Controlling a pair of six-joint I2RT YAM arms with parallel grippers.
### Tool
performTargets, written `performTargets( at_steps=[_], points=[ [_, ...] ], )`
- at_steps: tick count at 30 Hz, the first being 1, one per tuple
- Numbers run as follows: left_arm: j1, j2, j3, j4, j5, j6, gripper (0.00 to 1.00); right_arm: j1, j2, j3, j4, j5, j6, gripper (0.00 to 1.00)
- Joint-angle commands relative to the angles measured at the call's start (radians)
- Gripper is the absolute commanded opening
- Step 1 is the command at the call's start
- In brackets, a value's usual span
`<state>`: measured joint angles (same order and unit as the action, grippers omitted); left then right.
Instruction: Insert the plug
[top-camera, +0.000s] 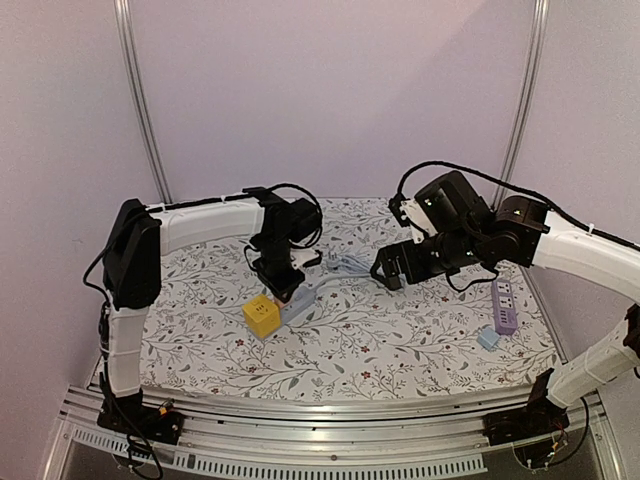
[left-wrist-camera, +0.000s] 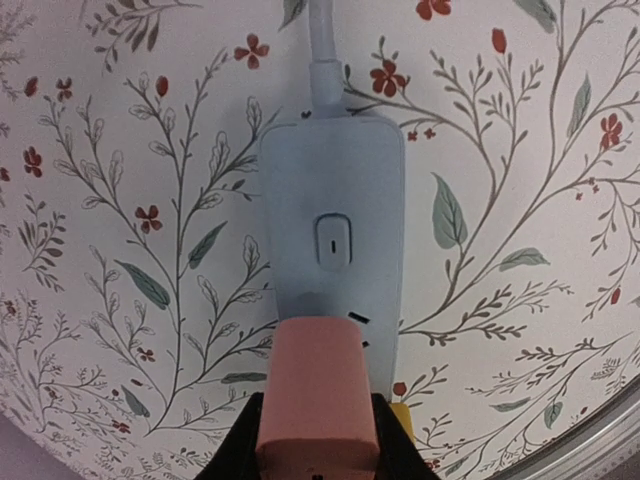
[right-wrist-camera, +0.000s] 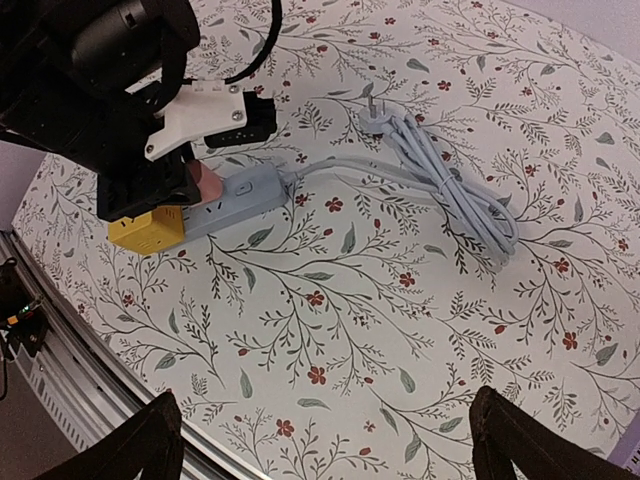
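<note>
While the left gripper pinches the pink plug right over the socket next to the yellow cube on the blue power strip, the right gripper hangs spread wide above the table.

The top view looks down from behind over the whole table. The left wrist view hangs close above the strip; the right wrist view sees it from farther off.
</note>
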<state>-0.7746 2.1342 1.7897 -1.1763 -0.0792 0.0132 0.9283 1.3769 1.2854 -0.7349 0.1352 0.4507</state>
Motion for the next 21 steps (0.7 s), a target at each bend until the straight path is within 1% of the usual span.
performTargets(
  at_steps=[1,21],
  points=[
    [0.017,0.026,-0.007,0.038,0.025,-0.007,0.0,-0.002,0.008,0.016,-0.01,-0.003,-0.009,0.99],
    [0.032,0.05,-0.001,0.024,0.051,-0.003,0.0,-0.001,0.016,0.009,-0.015,-0.005,-0.018,0.99]
  ],
)
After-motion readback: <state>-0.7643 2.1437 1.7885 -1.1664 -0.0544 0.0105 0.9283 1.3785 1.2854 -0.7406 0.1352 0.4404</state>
